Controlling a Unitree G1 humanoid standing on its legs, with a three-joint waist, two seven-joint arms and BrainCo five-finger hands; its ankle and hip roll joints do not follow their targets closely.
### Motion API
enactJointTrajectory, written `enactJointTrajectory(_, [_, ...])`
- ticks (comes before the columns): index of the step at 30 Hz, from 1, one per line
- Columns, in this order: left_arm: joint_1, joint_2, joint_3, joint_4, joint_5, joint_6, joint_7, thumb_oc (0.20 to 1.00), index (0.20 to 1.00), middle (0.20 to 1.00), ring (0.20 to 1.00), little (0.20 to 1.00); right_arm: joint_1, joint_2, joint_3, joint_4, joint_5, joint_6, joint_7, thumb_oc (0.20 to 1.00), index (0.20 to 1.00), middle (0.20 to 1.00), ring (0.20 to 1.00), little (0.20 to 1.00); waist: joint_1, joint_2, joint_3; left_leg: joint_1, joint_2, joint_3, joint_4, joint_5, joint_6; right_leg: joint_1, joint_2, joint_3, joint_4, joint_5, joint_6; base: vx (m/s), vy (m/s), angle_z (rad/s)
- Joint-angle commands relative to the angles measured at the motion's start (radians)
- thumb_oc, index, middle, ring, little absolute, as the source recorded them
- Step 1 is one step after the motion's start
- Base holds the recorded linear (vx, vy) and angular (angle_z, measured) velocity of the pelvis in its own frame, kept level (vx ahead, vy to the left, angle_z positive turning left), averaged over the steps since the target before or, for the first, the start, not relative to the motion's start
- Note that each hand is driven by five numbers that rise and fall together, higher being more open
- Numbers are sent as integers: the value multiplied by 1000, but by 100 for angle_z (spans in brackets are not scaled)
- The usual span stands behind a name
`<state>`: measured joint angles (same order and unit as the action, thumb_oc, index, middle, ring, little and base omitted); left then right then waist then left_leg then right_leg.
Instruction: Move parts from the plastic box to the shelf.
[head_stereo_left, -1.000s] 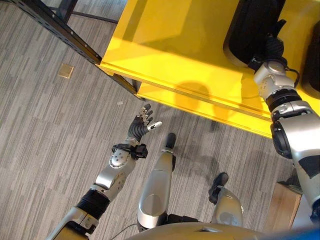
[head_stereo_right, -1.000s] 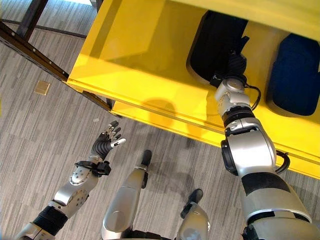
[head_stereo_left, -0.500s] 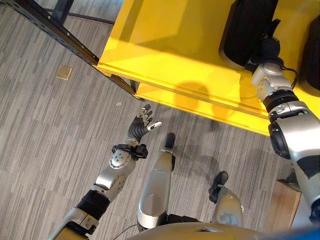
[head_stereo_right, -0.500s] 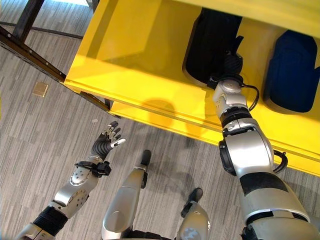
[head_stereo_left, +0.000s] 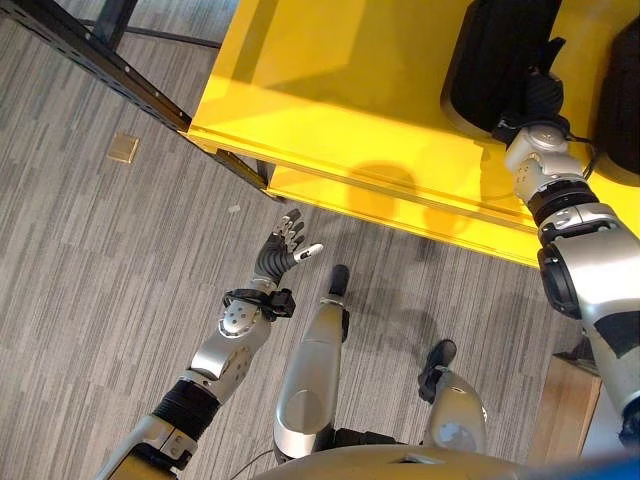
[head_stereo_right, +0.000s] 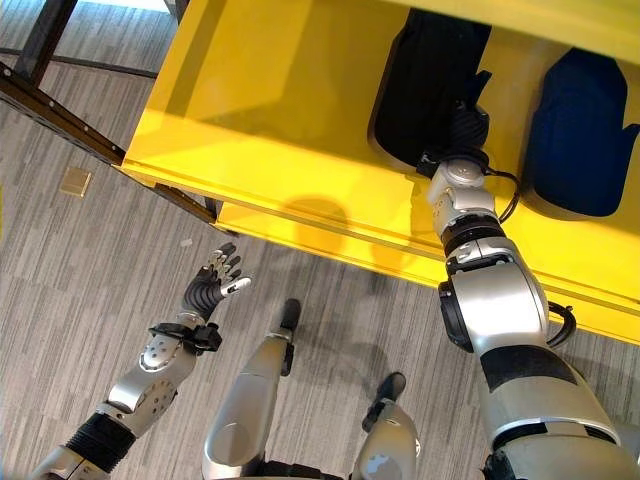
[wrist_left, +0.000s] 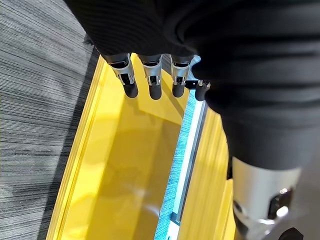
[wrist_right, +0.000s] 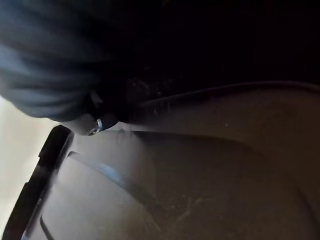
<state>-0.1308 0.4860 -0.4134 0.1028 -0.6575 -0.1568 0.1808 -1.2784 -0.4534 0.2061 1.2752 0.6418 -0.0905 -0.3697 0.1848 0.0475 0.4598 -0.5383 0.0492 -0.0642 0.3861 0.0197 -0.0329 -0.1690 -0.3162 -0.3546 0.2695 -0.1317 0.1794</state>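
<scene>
Grey floor (head_stereo_left: 90, 260) lies under the yellow shelf (head_stereo_left: 340, 90); right hand (head_stereo_right: 466, 120) rests on a black part (head_stereo_right: 430, 70), fingers unclear; left hand (head_stereo_left: 280, 252) hangs open, empty.

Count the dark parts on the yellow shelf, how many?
2: a black part by the right robot hand, and a dark blue part farther right. More may be hidden past the edge.

Glossy yellow painted shelf (head_stereo_left: 340, 90) with a smooth sheen, matt black part (head_stereo_right: 430, 80) of dull moulded plastic, dark blue part (head_stereo_right: 575, 130) also matt, grey streaked carpet-like floor (head_stereo_left: 90, 270), dark perforated metal post (head_stereo_left: 110, 65)
</scene>
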Motion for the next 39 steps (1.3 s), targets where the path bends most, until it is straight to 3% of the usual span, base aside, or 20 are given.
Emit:
enactJointTrajectory(1, [-25,6,10,-43,-12,-50,3,1000,1000,1000,1000,1000,86,-52,-25,32,30,24,-16,200,200,200,200,200,13,30,47,24,41,68,42,-105,-11,-63,31,34,53,-5,-47,0,0,0])
enactJointTrajectory(8, [-24,7,9,-38,-12,-49,4,1000,1000,1000,1000,1000,85,-47,-23,41,24,26,-17,200,200,200,200,200,11,28,45,33,41,63,48,-129,-17,-58,31,43,63,-23,-42,20,-8,-1])
enactJointTrajectory(9, [-25,7,8,-38,-11,-50,3,1000,1000,1000,1000,1000,84,-47,-24,44,22,25,-18,200,200,200,200,200,11,31,48,23,40,68,45,-106,-10,-66,29,35,61,-7,-48,0,0,0])
enactJointTrajectory(10, [-25,9,8,-42,-13,-52,2,1000,1000,1000,1000,1000,83,-46,-24,49,22,26,-17,200,200,200,200,200,12,30,44,32,39,62,47,-128,-18,-59,31,41,64,-24,-41,0,0,0])
enactJointTrajectory(11, [-25,9,8,-42,-13,-52,2,1000,1000,1000,1000,1000,83,-46,-24,49,22,26,-17,442,442,442,442,442,12,30,44,32,39,62,47,-128,-18,-59,31,41,64,-24,-41,73,-28,1])
enactJointTrajectory(12, [-25,10,9,-43,-13,-52,3,1000,1000,1000,1000,1000,83,-47,-24,50,20,26,-19,576,576,576,576,576,12,30,44,32,39,61,45,-127,-18,-58,31,40,63,-24,-41,-76,19,1])
enactJointTrajectory(13, [-25,12,10,-44,-11,-53,3,1000,1000,1000,1000,1000,80,-49,-23,50,17,26,-19,915,915,915,915,915,12,33,47,22,38,66,43,-104,-10,-66,29,33,61,-7,-47,0,0,0])
enactJointTrajectory(14, [-25,12,9,-46,-11,-52,3,1000,1000,1000,1000,1000,80,-49,-19,50,15,27,-19,1000,1000,1000,1000,1000,12,30,44,31,38,60,46,-127,-18,-58,30,40,63,-24,-41,0,0,0])
enactJointTrajectory(17, [-27,9,12,-43,-10,-54,5,1000,1000,1000,1000,1000,74,-48,-17,44,15,24,-16,1000,1000,1000,1000,1000,10,29,46,20,38,65,42,-102,-10,-66,28,34,60,-5,-48,-49,12,1])
enactJointTrajectory(23, [-26,13,13,-45,-13,-58,5,1000,1000,1000,1000,1000,66,-46,9,21,-14,21,-17,1000,1000,1000,1000,1000,9,24,48,24,39,64,37,-98,-9,-65,31,37,58,-2,-48,12,-3,0])
enactJointTrajectory(25, [-26,12,15,-46,-14,-59,7,1000,1000,1000,1000,1000,61,-42,27,7,-35,20,-16,1000,1000,1000,1000,1000,8,19,47,34,40,60,43,-123,-16,-57,34,44,63,-19,-43,36,-7,0])
enactJointTrajectory(26, [-26,12,15,-46,-14,-59,6,1000,1000,1000,1000,1000,60,-42,27,6,-35,20,-17,1000,1000,1000,1000,1000,8,22,49,24,40,65,39,-100,-9,-65,32,37,60,-2,-49,0,0,0])
enactJointTrajectory(27, [-25,11,16,-46,-14,-59,7,1000,1000,1000,1000,1000,54,-40,35,-1,-43,18,-18,1000,1000,1000,1000,1000,8,17,47,35,39,62,43,-124,-16,-58,33,44,65,-20,-43,-71,25,-1])
enactJointTrajectory(28, [-25,11,16,-46,-14,-59,7,1000,1000,1000,1000,1000,53,-41,35,-1,-43,18,-18,1000,1000,1000,1000,1000,8,20,50,25,39,67,39,-101,-9,-67,32,37,63,-2,-50,0,0,0])
enactJointTrajectory(30, [-24,12,17,-44,-13,-60,10,1000,1000,1000,1000,1000,51,-38,43,-10,-57,16,-21,1000,1000,1000,1000,1000,6,15,48,33,40,62,44,-123,-17,-61,34,45,68,-19,-44,36,-11,0])
enactJointTrajectory(32, [-25,12,19,-44,-13,-62,11,1000,1000,1000,1000,1000,47,-38,44,-13,-57,14,-24,1000,1000,1000,1000,1000,4,17,51,24,39,68,41,-100,-9,-70,32,39,66,-2,-50,-35,11,0])
enactJointTrajectory(39, [-24,11,24,-41,-12,-61,15,1000,1000,1000,1000,1000,45,-37,57,-60,-81,5,-38,1000,1000,1000,1000,1000,-3,12,47,24,42,70,42,-102,-9,-72,33,44,66,-2,-51,-10,3,0])
